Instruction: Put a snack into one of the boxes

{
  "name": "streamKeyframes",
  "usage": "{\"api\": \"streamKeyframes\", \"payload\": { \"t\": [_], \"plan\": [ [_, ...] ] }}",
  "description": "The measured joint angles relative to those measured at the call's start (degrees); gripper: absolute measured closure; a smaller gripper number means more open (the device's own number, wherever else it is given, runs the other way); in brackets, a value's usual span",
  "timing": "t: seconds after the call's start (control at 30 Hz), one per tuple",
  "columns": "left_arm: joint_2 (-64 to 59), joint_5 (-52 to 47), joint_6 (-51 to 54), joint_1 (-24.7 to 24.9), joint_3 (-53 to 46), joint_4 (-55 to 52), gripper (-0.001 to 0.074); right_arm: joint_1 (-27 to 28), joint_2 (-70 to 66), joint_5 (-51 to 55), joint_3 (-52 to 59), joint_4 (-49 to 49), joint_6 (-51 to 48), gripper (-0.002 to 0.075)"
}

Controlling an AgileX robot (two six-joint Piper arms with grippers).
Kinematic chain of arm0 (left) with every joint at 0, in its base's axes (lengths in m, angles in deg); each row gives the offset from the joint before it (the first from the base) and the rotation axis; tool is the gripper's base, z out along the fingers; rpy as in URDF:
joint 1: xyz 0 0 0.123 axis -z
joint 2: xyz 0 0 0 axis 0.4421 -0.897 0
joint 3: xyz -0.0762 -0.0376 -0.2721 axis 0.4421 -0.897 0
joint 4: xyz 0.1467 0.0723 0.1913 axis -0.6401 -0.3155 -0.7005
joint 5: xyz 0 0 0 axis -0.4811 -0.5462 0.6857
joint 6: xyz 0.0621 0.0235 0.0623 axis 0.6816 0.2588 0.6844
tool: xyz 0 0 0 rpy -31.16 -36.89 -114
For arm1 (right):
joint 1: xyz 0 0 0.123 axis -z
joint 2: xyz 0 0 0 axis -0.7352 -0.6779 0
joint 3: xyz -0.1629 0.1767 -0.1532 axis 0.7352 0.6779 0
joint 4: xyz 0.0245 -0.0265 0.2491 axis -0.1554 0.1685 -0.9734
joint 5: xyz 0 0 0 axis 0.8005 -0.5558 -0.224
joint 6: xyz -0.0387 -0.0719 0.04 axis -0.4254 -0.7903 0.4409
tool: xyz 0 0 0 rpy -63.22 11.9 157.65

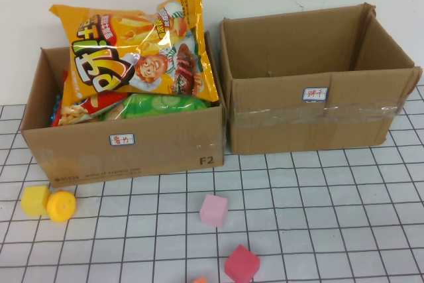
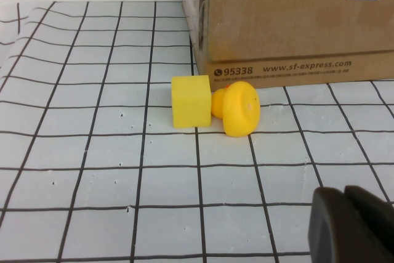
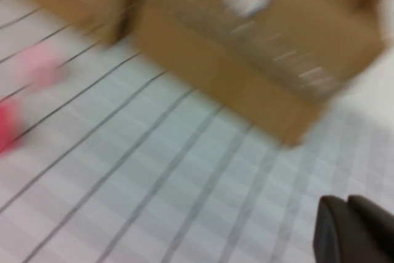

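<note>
A large orange snack bag [image 1: 142,48] sticks up out of the left cardboard box [image 1: 132,154], above a green bag [image 1: 162,105] and a red bag [image 1: 83,107]. The right cardboard box [image 1: 311,124] stands beside it with a bare inside. Neither arm shows in the high view. My left gripper [image 2: 345,190] is shut and holds nothing, low over the grid mat in front of the left box [image 2: 289,23]. My right gripper [image 3: 346,200] is also shut and holds nothing, above the mat near a box [image 3: 246,60] seen blurred.
A yellow cube [image 1: 34,200] and a yellow round piece [image 1: 61,205] lie before the left box. A pink block [image 1: 213,210], a red block [image 1: 241,263] and an orange piece [image 1: 200,280] lie on the mat's near middle.
</note>
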Motion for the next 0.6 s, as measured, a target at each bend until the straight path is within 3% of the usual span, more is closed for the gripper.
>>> {"api": "streamKeyframes", "payload": {
  "t": [0.17,0.33,0.6],
  "plan": [
    [0.0,0.0,0.0,0.0,0.0,0.0,0.0736,8.6,7.7,-14.3,12.5,0.0,0.0,0.0727],
    [0.0,0.0,0.0,0.0,0.0,0.0,0.0736,13.0,12.4,-15.9,20.1,-0.1,0.0,0.0727],
    [0.0,0.0,0.0,0.0,0.0,0.0,0.0736,15.8,14.2,-14.4,21.2,-0.2,0.2,0.0727]
  ]
}}
